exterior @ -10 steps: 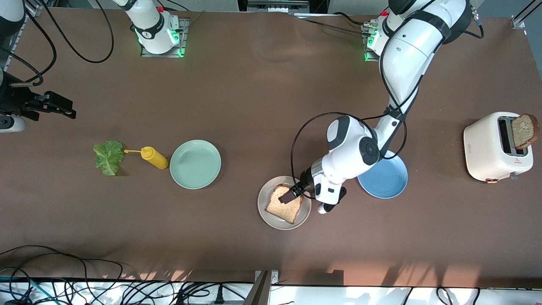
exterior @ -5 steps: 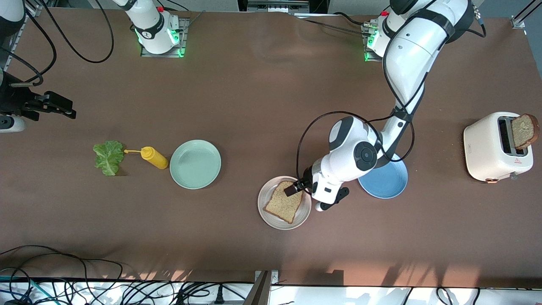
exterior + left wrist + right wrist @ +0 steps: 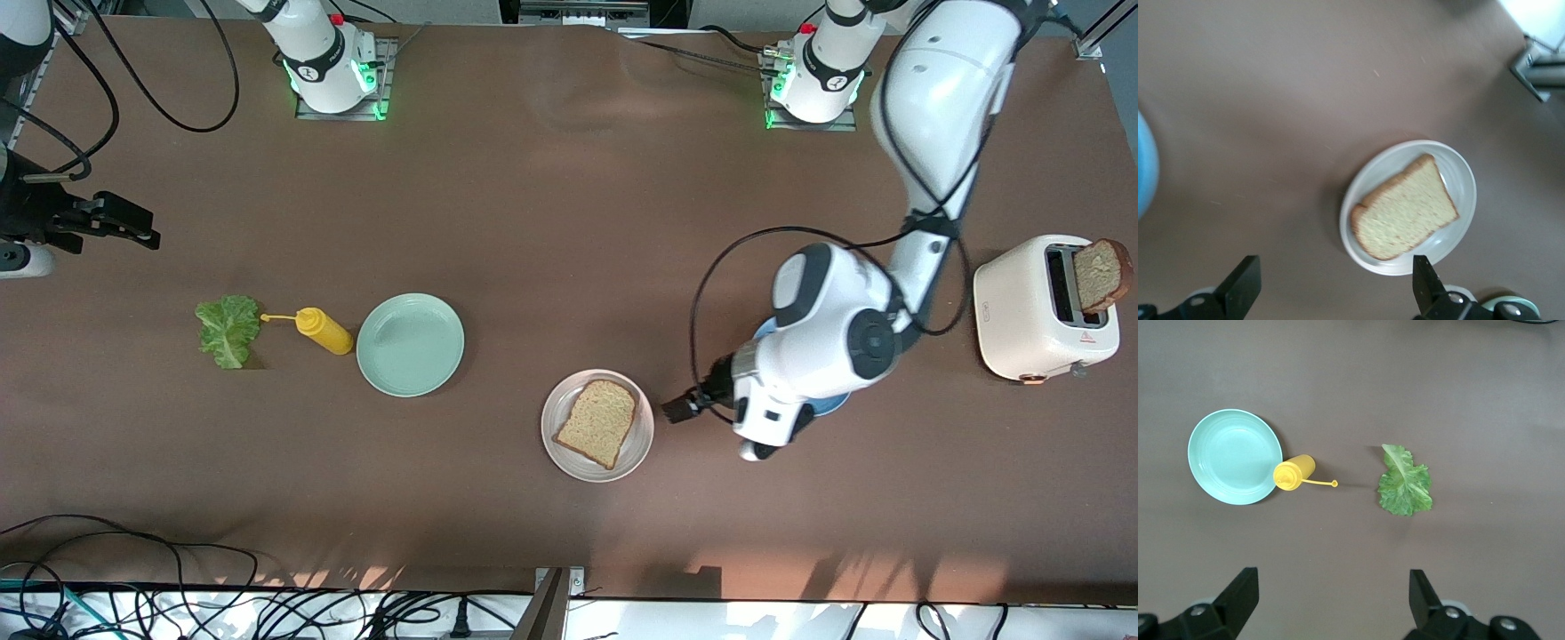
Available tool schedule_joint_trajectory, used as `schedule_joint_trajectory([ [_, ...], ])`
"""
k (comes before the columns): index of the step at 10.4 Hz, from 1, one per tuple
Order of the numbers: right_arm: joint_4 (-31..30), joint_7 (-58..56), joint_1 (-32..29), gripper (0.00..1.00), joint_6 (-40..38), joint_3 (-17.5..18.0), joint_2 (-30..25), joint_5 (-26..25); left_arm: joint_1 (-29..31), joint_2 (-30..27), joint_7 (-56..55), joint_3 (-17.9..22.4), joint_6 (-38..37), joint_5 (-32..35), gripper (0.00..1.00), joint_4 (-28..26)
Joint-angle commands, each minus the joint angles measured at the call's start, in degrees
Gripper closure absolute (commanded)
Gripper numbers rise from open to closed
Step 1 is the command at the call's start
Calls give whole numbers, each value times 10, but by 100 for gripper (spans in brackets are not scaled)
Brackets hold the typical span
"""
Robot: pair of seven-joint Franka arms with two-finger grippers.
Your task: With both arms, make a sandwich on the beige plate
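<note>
Currently, scanning from the right arm's end of the table. My right gripper (image 3: 133, 233) waits at that end, up over bare table; its wrist view shows the fingers (image 3: 1238, 590) spread wide with nothing between them.

Below it, I see the lettuce (image 3: 228, 331) flat on the table, well apart from the beige plate. Just beside the leaf toward the left arm's end lies a yellow bottle (image 3: 324, 331) on its side, nozzle pointing at the lettuce. Its base sits just beside the green plate (image 3: 410, 344), which carries nothing.

Next, the beige plate (image 3: 597, 426), nearer the front camera than the green plate. One bread slice (image 3: 597, 422) lies flat on it, inside the rim.

My left gripper (image 3: 677, 409) hangs over bare table just beside the beige plate, between it and the blue plate (image 3: 830, 404). Fingers (image 3: 1426, 283) stand apart, holding nothing. The left arm's wrist covers most of the blue plate.

At the left arm's end stands a white toaster (image 3: 1036, 311), well apart from the plates. A second slice (image 3: 1101, 274) sticks up from one slot, tilted.
</note>
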Motion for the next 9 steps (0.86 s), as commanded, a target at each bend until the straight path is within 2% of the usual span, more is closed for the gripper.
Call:
schedule_joint_trajectory([
  [1, 7, -3, -2, 0, -9, 2, 1, -6, 42, -69, 70, -2, -107, 48, 0, -19],
  [3, 7, -3, -1, 0, -11, 3, 1, -6, 87, -125, 122, 0, -174, 49, 0, -19],
  [5, 7, -9, 1, 0, -27, 3, 1, -7, 130, -172, 157, 2, -199, 50, 0, -19],
  [7, 7, -11, -2, 0, -30, 0, -3, -5, 155, -203, 231, 2, -221, 123, 0, -18],
  [9, 7, -1, -2, 0, -31, 0, 1, -1, 190, -219, 299, -2, -232, 141, 0, -17],
])
